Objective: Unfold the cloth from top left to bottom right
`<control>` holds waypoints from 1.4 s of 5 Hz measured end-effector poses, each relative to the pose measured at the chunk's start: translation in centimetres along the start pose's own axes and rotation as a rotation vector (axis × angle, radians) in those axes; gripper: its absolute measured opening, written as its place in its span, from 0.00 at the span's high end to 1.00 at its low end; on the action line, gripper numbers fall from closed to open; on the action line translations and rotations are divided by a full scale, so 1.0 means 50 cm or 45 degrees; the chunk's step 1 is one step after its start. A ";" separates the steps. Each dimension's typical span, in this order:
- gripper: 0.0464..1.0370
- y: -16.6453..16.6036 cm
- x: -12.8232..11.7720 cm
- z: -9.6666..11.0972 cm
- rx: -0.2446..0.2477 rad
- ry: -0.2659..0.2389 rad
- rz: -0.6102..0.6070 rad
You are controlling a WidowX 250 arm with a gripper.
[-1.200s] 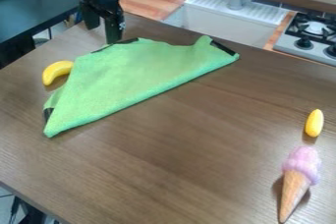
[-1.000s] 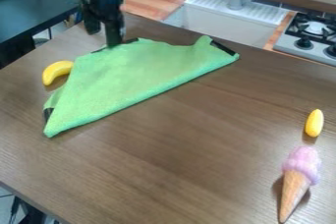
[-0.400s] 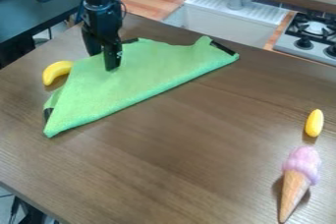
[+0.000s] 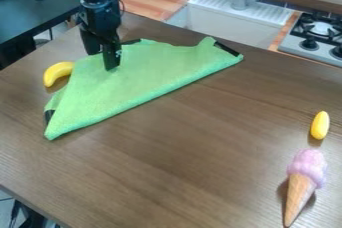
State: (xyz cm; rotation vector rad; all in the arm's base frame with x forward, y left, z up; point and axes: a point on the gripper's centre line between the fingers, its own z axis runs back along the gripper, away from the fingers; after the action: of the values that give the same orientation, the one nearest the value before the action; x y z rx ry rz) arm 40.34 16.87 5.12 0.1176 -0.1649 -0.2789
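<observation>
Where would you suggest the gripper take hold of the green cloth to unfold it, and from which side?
I would pinch only the top layer of the green cloth at its upper-left edge, coming down from above. The long, straight lower-right edge looks like the fold, so the loose edges probably lie opposite, and the cloth lies too flat for a sideways grasp.

The cloth (image 4: 133, 77) at centre-left looks matt, soft and slightly rough. The tabletop (image 4: 200, 157) appears to be smooth brown wood with a faint sheen; the banana (image 4: 59, 73) looks like smooth plastic.
</observation>
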 end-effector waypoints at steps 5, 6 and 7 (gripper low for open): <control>0.04 0.009 0.018 0.022 -0.033 -0.006 0.001; 0.08 0.013 0.022 0.016 -0.030 0.004 0.018; 0.14 0.015 0.022 0.008 -0.024 0.024 0.018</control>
State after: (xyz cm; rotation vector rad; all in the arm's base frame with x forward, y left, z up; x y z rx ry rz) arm 41.51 17.23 5.79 0.1004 -0.1446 -0.2650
